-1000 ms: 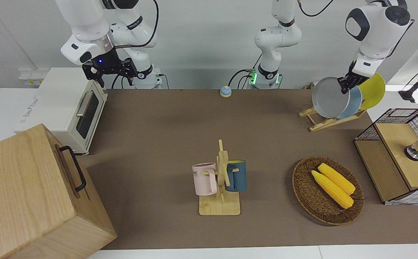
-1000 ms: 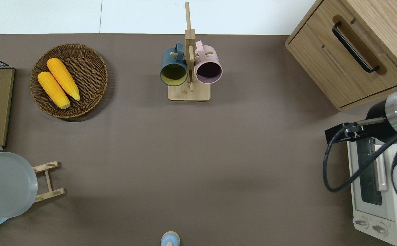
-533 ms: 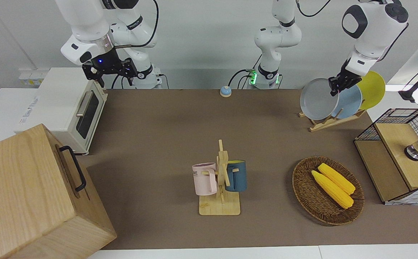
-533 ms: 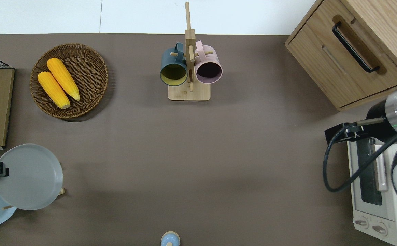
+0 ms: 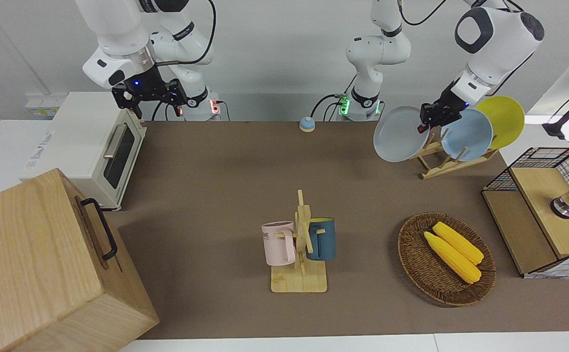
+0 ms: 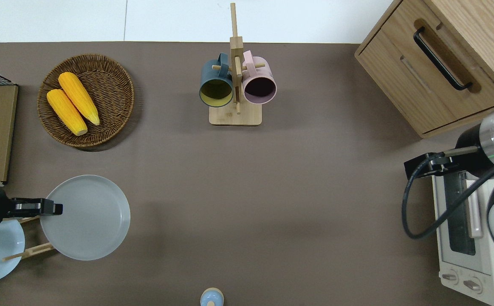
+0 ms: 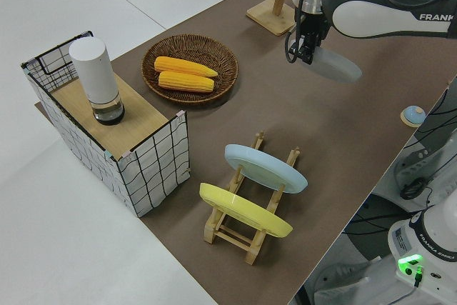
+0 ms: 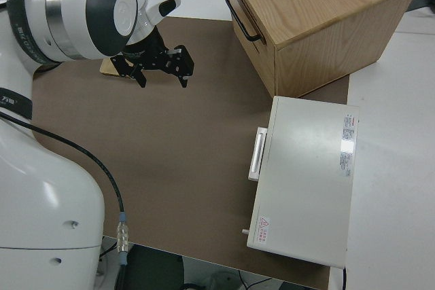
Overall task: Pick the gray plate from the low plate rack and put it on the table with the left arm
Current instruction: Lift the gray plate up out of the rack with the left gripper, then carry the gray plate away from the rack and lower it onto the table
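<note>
Left gripper (image 6: 55, 208) clamps the gray plate (image 6: 86, 217) by its rim, airborne over bare table (image 6: 272, 204) beside the low plate rack (image 7: 246, 230). Rack holds the light-blue plate (image 7: 265, 168) and yellow plate (image 7: 244, 210) (wicker basket (image 6: 115, 80) holds two corn cobs (image 6: 71, 103)). Right arm parked, fingers apart.

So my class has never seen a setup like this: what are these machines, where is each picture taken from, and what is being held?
Two white robot arms work at a table. One picture faces them, one looks straight down, two look from the sides. The left gripper holds the gray plate by its rim, in the air over bare mat, clear of the low plate rack, which holds a light-blue plate and a yellow plate. The right arm is parked, jaws open. Also there: a basket of corn, a mug stand, a toaster oven, a wooden cabinet.
</note>
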### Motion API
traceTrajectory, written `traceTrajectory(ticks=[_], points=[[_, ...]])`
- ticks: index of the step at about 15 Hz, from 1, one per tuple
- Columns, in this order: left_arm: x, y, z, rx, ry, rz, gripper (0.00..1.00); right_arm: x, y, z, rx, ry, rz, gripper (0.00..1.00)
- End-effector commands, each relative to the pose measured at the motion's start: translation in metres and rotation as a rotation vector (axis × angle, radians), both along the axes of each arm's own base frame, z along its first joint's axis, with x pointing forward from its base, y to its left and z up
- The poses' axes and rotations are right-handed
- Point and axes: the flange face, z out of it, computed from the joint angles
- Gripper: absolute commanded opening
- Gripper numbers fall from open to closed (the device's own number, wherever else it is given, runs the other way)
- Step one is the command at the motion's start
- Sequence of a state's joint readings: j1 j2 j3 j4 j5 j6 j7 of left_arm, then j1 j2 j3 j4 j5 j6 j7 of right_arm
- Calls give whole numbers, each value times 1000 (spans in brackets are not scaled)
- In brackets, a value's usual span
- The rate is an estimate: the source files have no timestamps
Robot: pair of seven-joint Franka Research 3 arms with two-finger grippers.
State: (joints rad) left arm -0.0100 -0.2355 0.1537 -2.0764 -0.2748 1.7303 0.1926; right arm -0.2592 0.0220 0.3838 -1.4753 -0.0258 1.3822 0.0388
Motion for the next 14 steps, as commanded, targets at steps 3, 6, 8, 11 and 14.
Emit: traceTrajectory(ticks=[3, 6, 8, 11, 14], points=[[9, -15, -38, -203, 7, -100, 0, -2, -3, 4, -9, -1, -16, 983], [16, -17, -64, -236, 11, -154, 0, -2, -2, 4, -8, 0, -14, 983], [20, -18, -79, -258, 6, -189, 1, -2, -2, 4, -8, 0, -14, 983], [21, -22, -119, -253, -12, -186, 10, -2, -2, 4, -9, -1, -14, 983], [26, -36, -147, -242, -19, -186, 20, -2, -2, 4, -8, 0, -14, 983]])
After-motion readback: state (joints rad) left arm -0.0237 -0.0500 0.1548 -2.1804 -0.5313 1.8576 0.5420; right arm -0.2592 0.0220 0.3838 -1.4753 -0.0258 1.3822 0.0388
